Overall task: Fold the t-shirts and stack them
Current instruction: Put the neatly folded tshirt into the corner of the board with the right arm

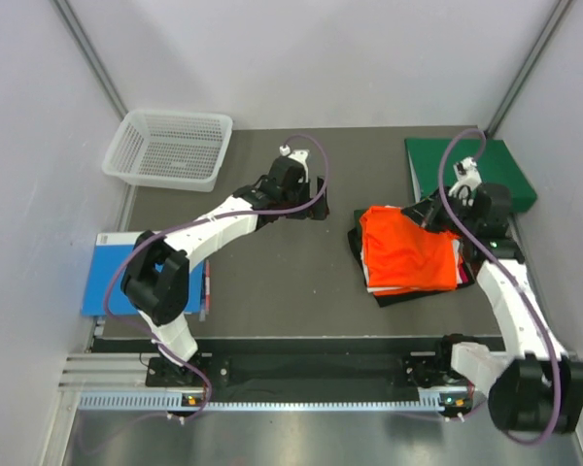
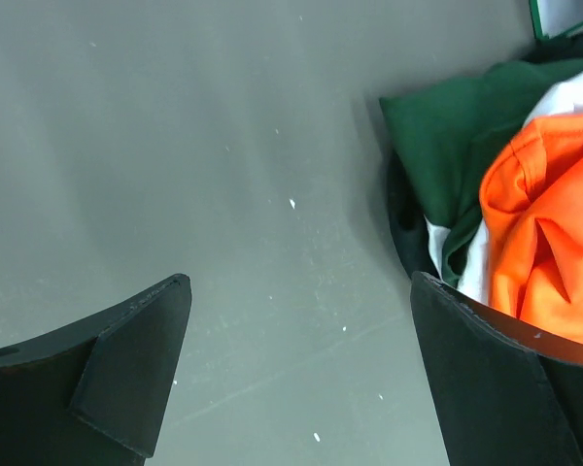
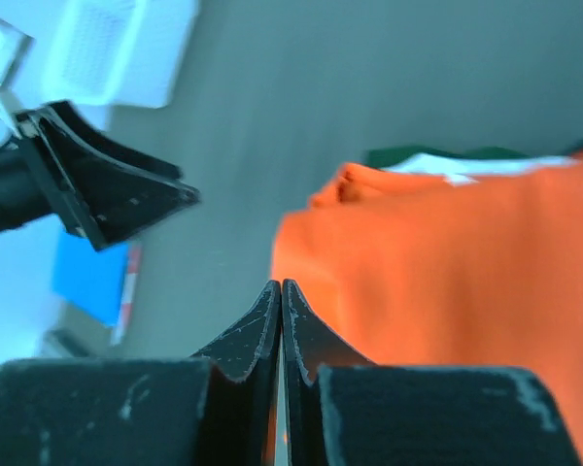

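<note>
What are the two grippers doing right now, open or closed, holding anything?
Left gripper: open, holding nothing.
Right gripper: shut, tips beside the orange t-shirt, no cloth visibly pinched.

No text, label, brand, number or sign can be read anywhere here.

A stack of t-shirts (image 1: 408, 254) lies on the right half of the table (image 1: 301, 282), just in front of a binder (image 1: 515, 165) at the far right corner. A basket (image 1: 168, 178) sits at the far left corner. A book (image 1: 107, 277) lies at the left edge, nearer the arms. The left gripper (image 1: 318, 206) is mid-table, left of the stack.
</note>
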